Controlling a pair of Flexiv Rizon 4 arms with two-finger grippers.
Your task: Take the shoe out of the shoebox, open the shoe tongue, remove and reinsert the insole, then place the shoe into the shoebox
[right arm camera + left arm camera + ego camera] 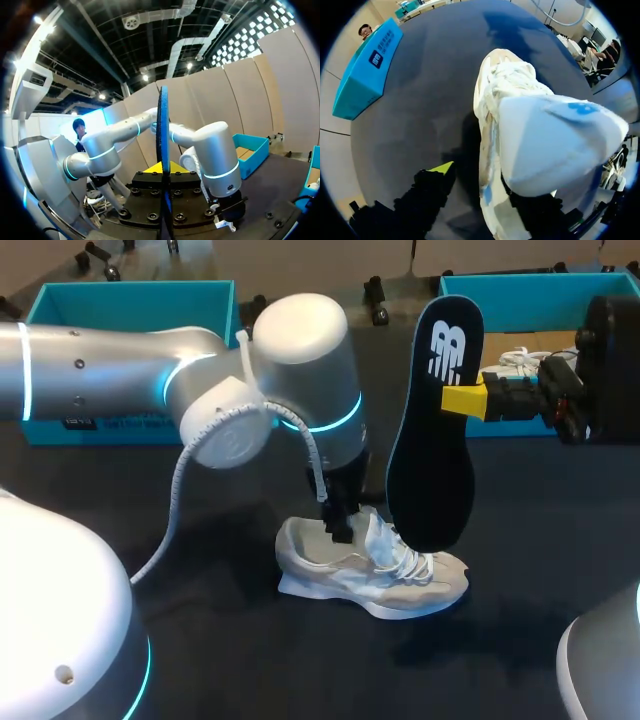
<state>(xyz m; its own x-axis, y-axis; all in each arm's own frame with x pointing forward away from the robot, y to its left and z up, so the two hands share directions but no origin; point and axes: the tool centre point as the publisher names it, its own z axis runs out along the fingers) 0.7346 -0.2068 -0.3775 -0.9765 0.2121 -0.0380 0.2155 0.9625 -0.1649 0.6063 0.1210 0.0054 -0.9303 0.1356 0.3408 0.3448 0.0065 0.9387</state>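
1. Closest to my left wrist camera is the tongue (555, 140), a pale flap lifted off the shoe (370, 570), which lies on its sole on the tabletop (230, 660), outside both boxes.
2. At the shoe's opening, my left gripper (340, 523) stands spread. One yellow fingertip (442, 167) is clear beside the shoe, and the other is hidden under the tongue, so it props rather than pinches.
3. My right gripper (465, 400) pinches the insole (435, 430) by its edge near the upper end. The insole hangs upright with its lower end over the laces, and I cannot tell whether it touches them.
4. By my judgement the insole is out and must go back in.
5. Risk: the long free end may swing or buckle if it meets the laces or collar instead of the opening, because I hold it far from that end.
6. Risk: the tongue is only propped, so a nudge from the insole could slip it off my finger and close the opening.
7. Risk: nothing clamps the shoe, so a downward push could slide or tip it.
8. Risk: my two arms work close together above the shoe and could collide.
9. The teal shoebox at the right (520, 285) and the teal shoebox at the left (130, 295) stand well behind the shoe.
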